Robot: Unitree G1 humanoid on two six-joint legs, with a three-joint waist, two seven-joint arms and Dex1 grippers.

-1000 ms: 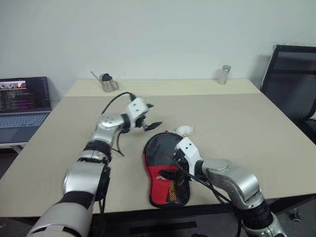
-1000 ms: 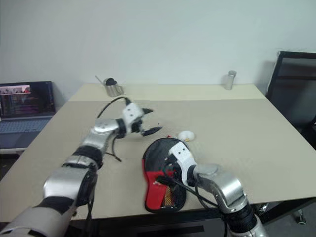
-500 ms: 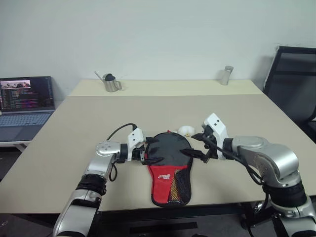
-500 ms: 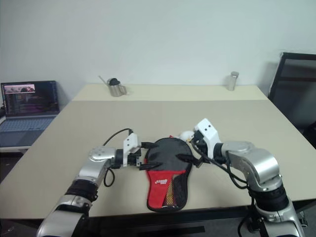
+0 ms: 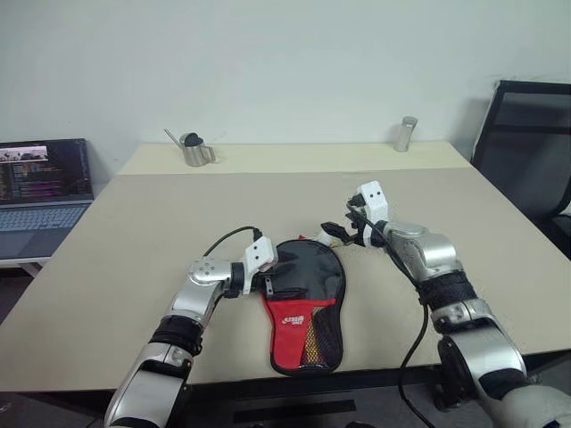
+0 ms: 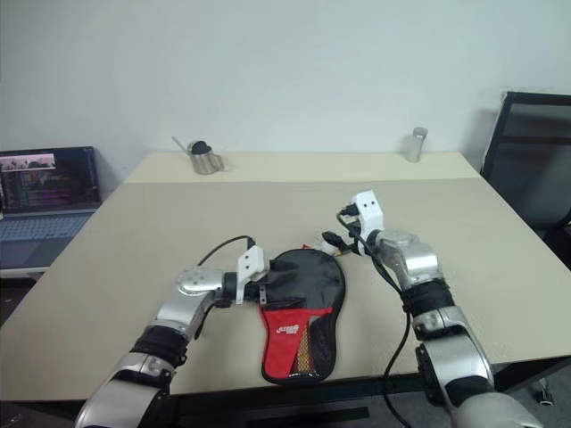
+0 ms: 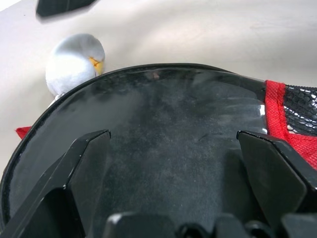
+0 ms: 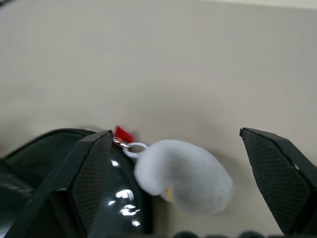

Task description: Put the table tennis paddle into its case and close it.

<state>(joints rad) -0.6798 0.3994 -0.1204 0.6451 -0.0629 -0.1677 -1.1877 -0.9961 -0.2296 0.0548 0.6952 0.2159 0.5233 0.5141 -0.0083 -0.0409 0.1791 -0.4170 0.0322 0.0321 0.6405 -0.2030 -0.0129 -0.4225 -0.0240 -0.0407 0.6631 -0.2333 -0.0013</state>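
The case [image 5: 308,272] lies flat on the table [image 5: 125,250], black rounded head away from me, red mesh end [image 5: 302,332] toward the front edge. A white plush charm [image 8: 183,176] hangs by a small ring off the head's far rim. My left gripper [image 5: 278,283] is open at the head's left edge, its fingers [image 7: 84,163] spread over the black fabric. By the charm at the far rim, my right gripper [image 5: 337,234] is open, with the charm between and beyond its fingers [image 8: 89,168]. The table tennis paddle is hidden.
A metal cup with a spoon [image 5: 192,150] and a small metal canister [image 5: 407,134] stand at the table's far edge. A laptop [image 5: 40,192] sits on a side desk to the left. A black chair [image 5: 526,152] stands on the right.
My left gripper dropped from above the table to the case's left edge. My right gripper left the case's middle, swung right, then moved forward to the charm at the far rim.
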